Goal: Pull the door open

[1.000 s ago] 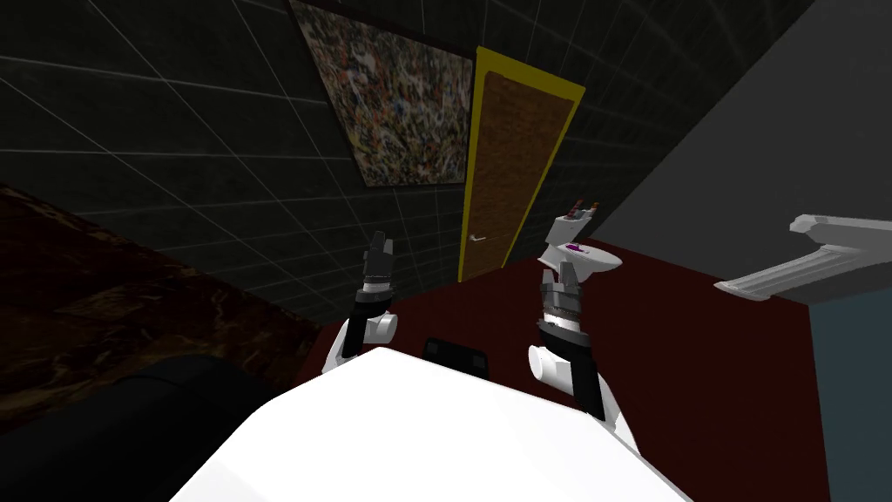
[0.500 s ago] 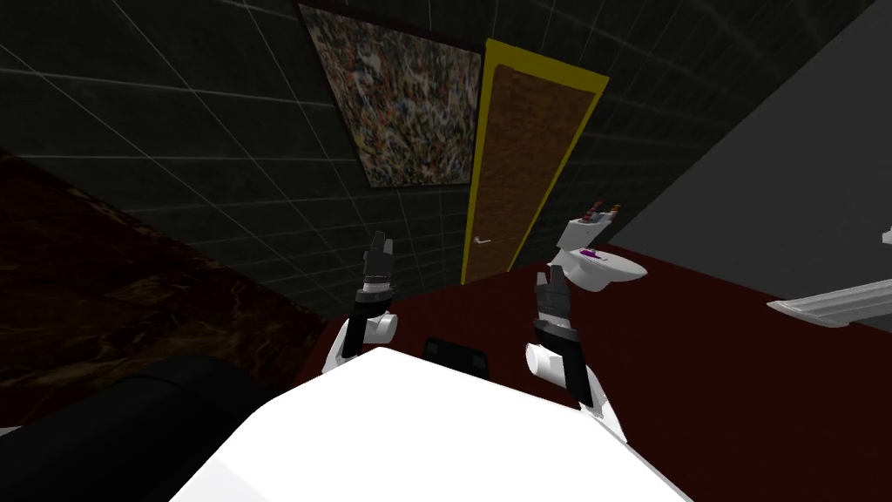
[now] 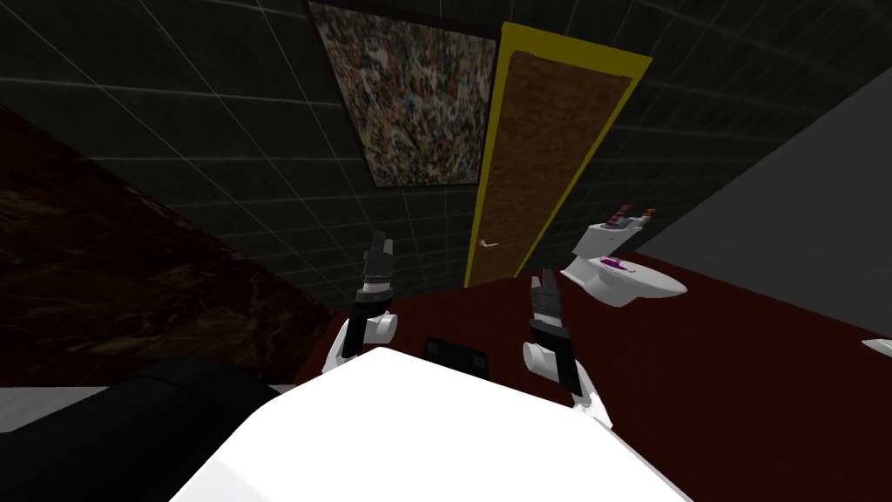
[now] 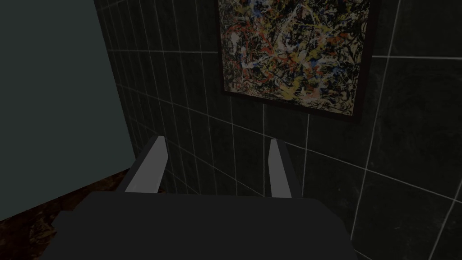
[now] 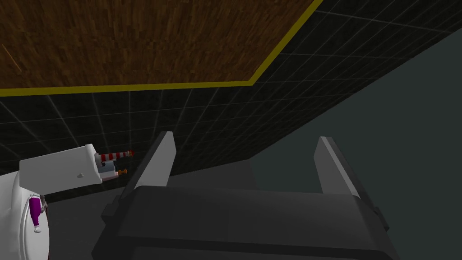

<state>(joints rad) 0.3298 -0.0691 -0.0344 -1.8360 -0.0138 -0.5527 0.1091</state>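
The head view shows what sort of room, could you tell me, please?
Probably a bathroom: a white toilet stands beside the brown, yellow-framed door, and the walls are dark tile.

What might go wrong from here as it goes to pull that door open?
The toilet stands close beside the door, near the right gripper; the arm might clip it. The handle is small and far from that open gripper, so a grasp could miss. Pulled, the door may swing against the toilet.
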